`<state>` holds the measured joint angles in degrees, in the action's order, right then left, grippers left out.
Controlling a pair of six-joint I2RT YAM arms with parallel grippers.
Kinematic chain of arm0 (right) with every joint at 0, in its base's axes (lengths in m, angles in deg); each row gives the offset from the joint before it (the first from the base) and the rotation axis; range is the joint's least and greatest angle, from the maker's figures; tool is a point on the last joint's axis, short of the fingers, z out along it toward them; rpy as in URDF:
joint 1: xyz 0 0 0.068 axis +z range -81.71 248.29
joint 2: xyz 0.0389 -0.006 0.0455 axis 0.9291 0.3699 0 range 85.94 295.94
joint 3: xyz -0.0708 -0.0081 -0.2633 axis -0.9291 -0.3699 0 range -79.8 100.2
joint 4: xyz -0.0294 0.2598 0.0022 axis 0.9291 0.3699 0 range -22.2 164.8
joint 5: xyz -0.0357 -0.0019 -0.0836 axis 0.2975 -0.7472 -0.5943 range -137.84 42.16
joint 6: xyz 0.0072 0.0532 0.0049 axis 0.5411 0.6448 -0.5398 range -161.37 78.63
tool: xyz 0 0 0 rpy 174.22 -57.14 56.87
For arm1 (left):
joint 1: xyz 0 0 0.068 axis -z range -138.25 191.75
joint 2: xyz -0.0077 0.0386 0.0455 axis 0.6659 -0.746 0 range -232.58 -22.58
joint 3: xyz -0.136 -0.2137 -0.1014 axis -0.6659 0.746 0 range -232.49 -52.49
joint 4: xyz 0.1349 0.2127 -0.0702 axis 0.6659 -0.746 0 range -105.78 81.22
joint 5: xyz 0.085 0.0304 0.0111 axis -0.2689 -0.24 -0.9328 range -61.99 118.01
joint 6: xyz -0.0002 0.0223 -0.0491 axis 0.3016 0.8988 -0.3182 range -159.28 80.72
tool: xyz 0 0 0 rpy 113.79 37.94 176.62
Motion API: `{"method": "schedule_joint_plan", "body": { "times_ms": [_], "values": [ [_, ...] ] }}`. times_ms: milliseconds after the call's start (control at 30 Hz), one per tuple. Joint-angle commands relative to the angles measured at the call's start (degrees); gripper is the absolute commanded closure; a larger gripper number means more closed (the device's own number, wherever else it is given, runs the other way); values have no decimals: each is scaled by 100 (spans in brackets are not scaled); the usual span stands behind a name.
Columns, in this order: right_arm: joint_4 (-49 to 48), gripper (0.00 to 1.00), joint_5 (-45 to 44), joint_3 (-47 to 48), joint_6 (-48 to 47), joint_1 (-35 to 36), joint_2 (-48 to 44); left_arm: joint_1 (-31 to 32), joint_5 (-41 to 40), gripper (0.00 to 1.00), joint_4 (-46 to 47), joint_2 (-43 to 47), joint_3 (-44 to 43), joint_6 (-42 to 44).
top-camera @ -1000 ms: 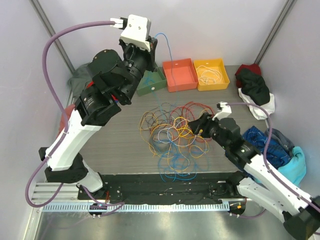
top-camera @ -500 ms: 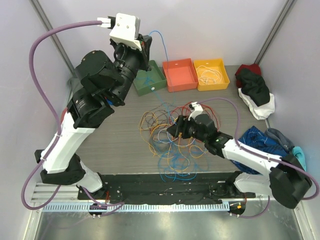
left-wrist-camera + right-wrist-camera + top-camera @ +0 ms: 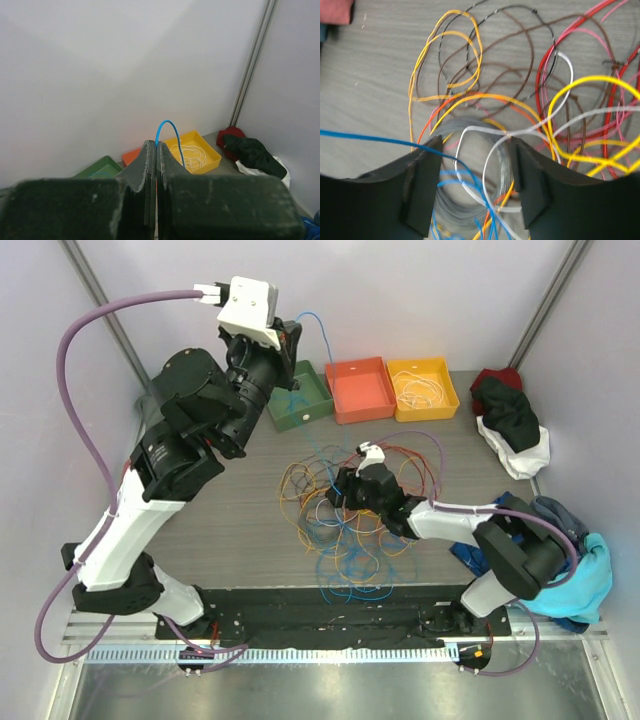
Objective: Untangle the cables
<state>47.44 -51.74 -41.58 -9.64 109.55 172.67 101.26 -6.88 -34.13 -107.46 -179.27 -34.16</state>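
Progress looks slight, by my reading: most of the cables (image 3: 345,515) lie in one knotted heap in the middle of the counter (image 3: 240,525), with yellow, orange, red, brown, white and blue loops crossing over one another. Only a small pale bundle (image 3: 420,390) sits apart in the yellow bin (image 3: 453,390). The orange bin (image 3: 360,390) beside it looks bare, and the green bin (image 3: 310,412) is partly hidden behind the left arm (image 3: 190,430), so I cannot say what it holds. One strand seems to be on its way out: the left jaws, raised high near the back wall above the green bin, are pressed tight together on a blue cable (image 3: 166,121). It arches out of their tips and drops away toward the bins and the heap. The right jaws are spread wide and hang low over the far side of the tangle, gripping nothing. In the right wrist view a white loop (image 3: 485,165) and a grey coil (image 3: 452,200) lie between them, and a blue strand (image 3: 370,137) runs across in front of one jaw. Nearly all the separating is left to do.
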Motion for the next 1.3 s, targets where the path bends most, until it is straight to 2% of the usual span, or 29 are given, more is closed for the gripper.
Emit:
{"method": "schedule_joint_plan", "body": {
  "times_ms": [0, 67, 100, 133, 167, 200, 300, 467, 667, 967, 1033, 1100, 1267],
  "values": [
    [-925, 54, -585, 397, 167, 14, 308, -18, -35, 100, 74, 322, 171, -108],
    [-944, 69, -769, 345, 264, 23, 195, -18, -131, 100, 65, 410, 337, -126],
    [-978, 80, -961, 240, 247, 23, -67, -9, -166, 100, 65, 507, 417, -143],
    [-909, 86, -1137, 195, 203, 23, -209, -18, -210, 100, 65, 586, 513, -170],
    [-726, 98, -1365, 195, 150, 14, -401, -18, -350, 100, 82, 656, 749, -205],
    [-297, 99, -1768, 221, -24, 23, -786, -9, -421, 100, 91, 735, 891, -309],
    [505, 99, -2236, 335, -324, 14, -1778, -18, -746, 100, 152, 1095, 1567, -468],
    [1848, 99, -2370, 958, -518, 23, -2810, -9, -931, 100, 267, 1606, 2840, -1022],
    [3089, 99, -1870, 2197, -422, 23, -2821, -18, -335, 99, 792, 1922, 4143, -1734],
    [3609, 99, -1140, 3130, 0, 23, -2627, -9, 904, 97, 2269, 2098, 5742, -2305],
    [3679, 99, -1008, 3200, 97, 23, -2627, -18, 1281, 94, 2875, 2212, 6164, -2358],
    [3749, 99, -998, 3297, 88, 23, -2618, -9, 1485, 85, 3410, 2335, 6506, -2446],
    [3864, 99, -841, 3324, 246, 23, -2557, -9, 1968, 72, 3975, 2415, 6868, -2595]
  ]
}}
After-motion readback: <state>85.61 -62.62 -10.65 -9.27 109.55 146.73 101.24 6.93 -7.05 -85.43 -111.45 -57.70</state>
